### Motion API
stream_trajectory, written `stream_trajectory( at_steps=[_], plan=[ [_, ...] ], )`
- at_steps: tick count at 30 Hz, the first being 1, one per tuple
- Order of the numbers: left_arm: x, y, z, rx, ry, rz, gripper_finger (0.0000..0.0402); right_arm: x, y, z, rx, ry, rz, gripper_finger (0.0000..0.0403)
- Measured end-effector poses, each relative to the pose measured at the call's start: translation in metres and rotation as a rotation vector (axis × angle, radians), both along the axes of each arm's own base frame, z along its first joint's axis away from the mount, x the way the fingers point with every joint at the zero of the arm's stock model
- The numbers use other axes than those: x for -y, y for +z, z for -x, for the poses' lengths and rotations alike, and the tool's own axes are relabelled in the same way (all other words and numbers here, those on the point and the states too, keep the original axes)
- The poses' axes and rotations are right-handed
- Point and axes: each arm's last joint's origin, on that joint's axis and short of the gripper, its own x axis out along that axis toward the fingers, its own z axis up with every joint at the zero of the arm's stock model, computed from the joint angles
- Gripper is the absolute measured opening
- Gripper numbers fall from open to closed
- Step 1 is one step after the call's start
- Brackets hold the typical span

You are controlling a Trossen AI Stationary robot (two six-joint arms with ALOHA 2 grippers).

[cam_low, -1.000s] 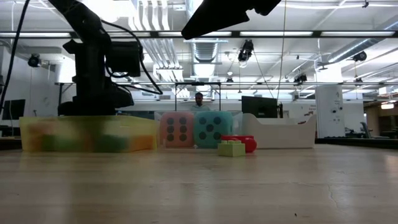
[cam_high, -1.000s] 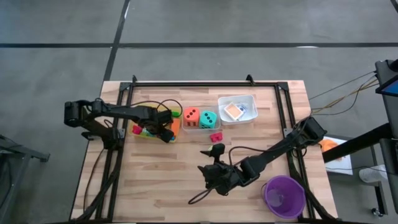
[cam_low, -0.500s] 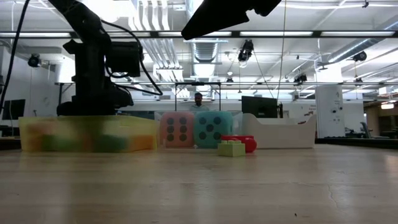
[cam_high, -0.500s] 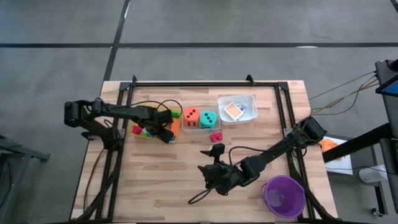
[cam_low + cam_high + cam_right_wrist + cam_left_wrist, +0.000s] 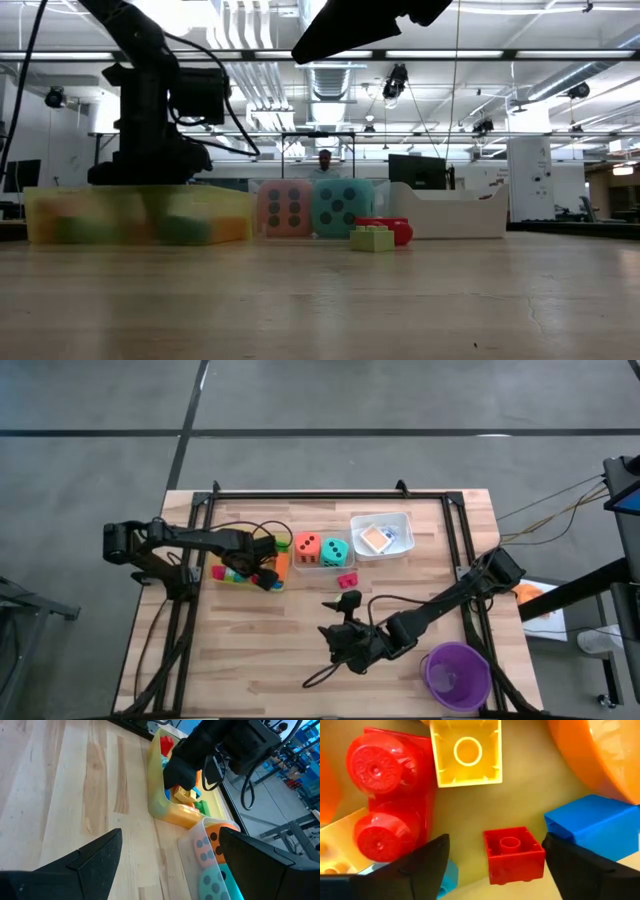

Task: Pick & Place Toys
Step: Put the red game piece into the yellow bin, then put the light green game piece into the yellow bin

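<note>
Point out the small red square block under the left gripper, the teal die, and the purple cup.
small red square block (image 5: pixel 513 852): left wrist view, its studded top face.
teal die (image 5: pixel 336 550): high view, its dotted top face.
purple cup (image 5: pixel 480 662): high view, its rim.

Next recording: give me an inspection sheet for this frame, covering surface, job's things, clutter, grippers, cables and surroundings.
Surface: wooden table, bare at the front.
Job's things: blocks in the yellow tray; a small red block lies loose between the left gripper's fingers; orange die and teal die in the clear tray; cards in the white tray; a pink and green block on the table.
Clutter: purple cup at the front right.
Grippers: left gripper open, down in the yellow tray; right gripper open, above the bare table.
Cables: black cable looped on the left arm.
Surroundings: a person far behind.
</note>
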Motion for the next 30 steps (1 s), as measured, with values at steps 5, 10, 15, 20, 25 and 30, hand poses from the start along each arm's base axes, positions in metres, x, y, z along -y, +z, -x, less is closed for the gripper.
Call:
stream_trajectory(
  at_steps=[5, 10, 15, 20, 25, 30],
  plan=[
    [0.000, 0.003, -0.001, -0.003, -0.005, 0.000, 0.0335, 0.000, 0.000, 0.000, 0.000, 0.000, 0.000, 0.0329],
    [-0.002, 0.011, -0.006, 0.018, -0.030, -0.008, 0.0336, 0.000, 0.000, 0.000, 0.010, -0.012, -0.017, 0.0329],
    [0.000, 0.027, -0.004, 0.070, -0.055, -0.074, 0.0336, 0.004, 0.005, 0.004, 0.030, -0.052, -0.075, 0.0329],
    [0.004, 0.050, 0.006, 0.158, -0.054, -0.135, 0.0336, 0.010, 0.006, 0.010, 0.006, -0.103, -0.112, 0.0329],
    [0.012, 0.069, 0.015, 0.263, -0.072, -0.180, 0.0336, 0.020, 0.001, 0.012, -0.014, -0.190, -0.178, 0.0329],
    [0.032, 0.081, 0.017, 0.367, -0.103, -0.253, 0.0336, 0.036, -0.007, 0.013, -0.064, -0.271, -0.317, 0.0329]
  ],
)
